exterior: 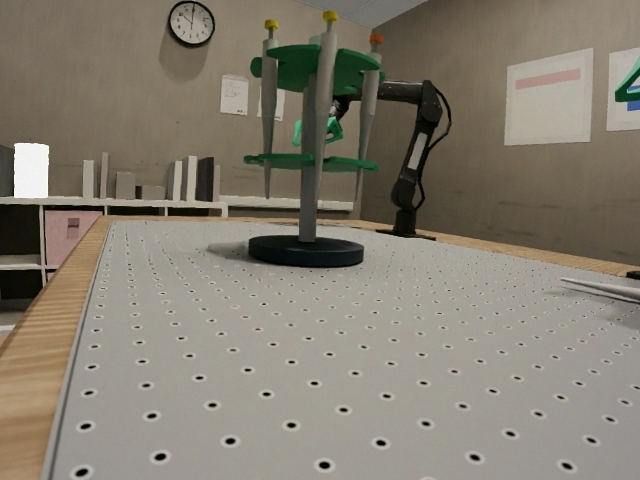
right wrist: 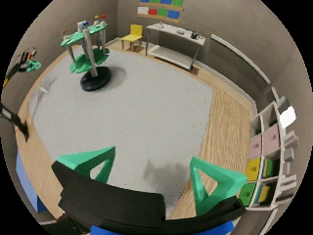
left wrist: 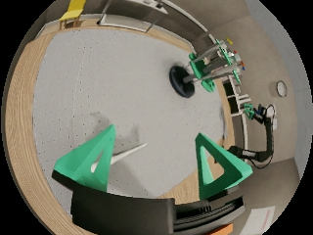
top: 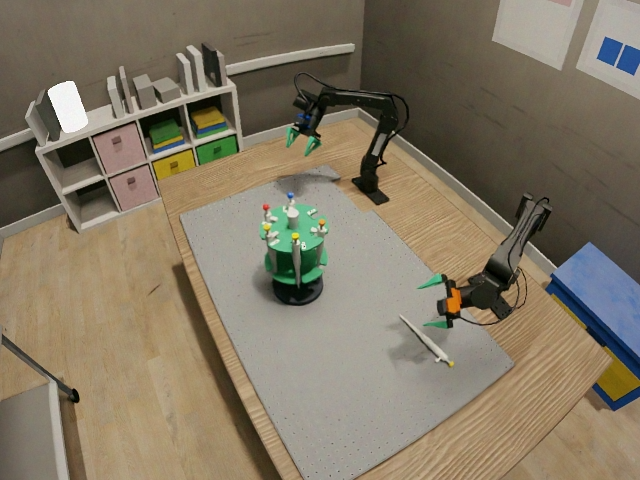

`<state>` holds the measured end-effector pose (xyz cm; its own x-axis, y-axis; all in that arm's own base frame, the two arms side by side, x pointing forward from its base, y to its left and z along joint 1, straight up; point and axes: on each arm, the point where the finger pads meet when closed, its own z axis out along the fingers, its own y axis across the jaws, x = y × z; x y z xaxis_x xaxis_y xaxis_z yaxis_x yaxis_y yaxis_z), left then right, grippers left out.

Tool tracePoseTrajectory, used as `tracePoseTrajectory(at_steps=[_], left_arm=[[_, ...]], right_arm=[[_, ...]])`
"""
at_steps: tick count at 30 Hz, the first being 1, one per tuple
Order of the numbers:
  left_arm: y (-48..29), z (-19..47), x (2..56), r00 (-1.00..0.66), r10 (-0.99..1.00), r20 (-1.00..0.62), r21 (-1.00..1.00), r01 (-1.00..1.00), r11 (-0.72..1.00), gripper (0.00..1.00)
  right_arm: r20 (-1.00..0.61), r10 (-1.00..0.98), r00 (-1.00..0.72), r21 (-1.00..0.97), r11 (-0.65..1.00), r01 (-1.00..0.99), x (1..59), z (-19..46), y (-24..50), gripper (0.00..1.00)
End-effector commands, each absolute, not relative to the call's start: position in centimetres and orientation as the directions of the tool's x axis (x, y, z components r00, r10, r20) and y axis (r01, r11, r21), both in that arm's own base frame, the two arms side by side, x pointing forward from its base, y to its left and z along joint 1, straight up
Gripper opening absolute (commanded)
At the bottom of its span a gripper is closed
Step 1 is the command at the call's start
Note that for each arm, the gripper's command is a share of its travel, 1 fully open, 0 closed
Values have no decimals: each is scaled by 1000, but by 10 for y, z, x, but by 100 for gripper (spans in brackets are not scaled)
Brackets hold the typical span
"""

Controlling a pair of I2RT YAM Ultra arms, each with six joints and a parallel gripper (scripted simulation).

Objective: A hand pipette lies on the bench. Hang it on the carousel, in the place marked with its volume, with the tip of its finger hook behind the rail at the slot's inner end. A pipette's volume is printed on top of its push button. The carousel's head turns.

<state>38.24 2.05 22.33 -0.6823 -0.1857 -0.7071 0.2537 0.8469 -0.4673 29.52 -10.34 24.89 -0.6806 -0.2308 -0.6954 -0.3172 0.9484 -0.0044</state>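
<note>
Grey-brown walls (top: 439, 62) (exterior: 129, 103) (left wrist: 264, 64) (right wrist: 240, 29) meet behind a wood-topped bench (top: 547, 392) (exterior: 56, 320) (left wrist: 20, 108) (right wrist: 230, 108), where a hand pipette (top: 426, 341) (exterior: 604, 287) (left wrist: 128, 154) (right wrist: 44, 90) with a yellow button lies on the perforated grey mat (top: 336, 387) (exterior: 310, 330) (left wrist: 98, 73) (right wrist: 147, 98), toward the long edge lined by both arms' bases. Above and just beside it, the left gripper (top: 421, 306) (left wrist: 157, 133) (right wrist: 38, 65) holds nothing, fingers spread wide. Nearer the opposite long edge stands the green carousel (top: 281, 260) (exterior: 308, 206) (left wrist: 182, 81) (right wrist: 96, 79), carrying five upright pipettes with red, blue, orange and two yellow buttons. Beyond it, toward the bench's far short edge, the right gripper (top: 297, 149) (exterior: 310, 143) (left wrist: 244, 107) (right wrist: 154, 157) hangs raised, empty, its fingers likewise spread. Numbers on the buttons are too small to read.
</note>
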Motion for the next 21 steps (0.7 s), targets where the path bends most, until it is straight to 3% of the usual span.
tracePoseTrajectory(at_steps=[1,8,21], left_arm=[[46,241,362,-677,33,-735,-211,275,938,100],[79,247,336,-664,197,-721,32,252,967,100],[125,253,291,-676,191,-712,9,263,965,100]], right_arm=[[-712,-234,-663,-9,946,-324,299,253,-106,100],[-712,-234,-663,-9,946,-324,299,253,-106,100],[-712,-234,-663,-9,946,-324,299,253,-106,100]])
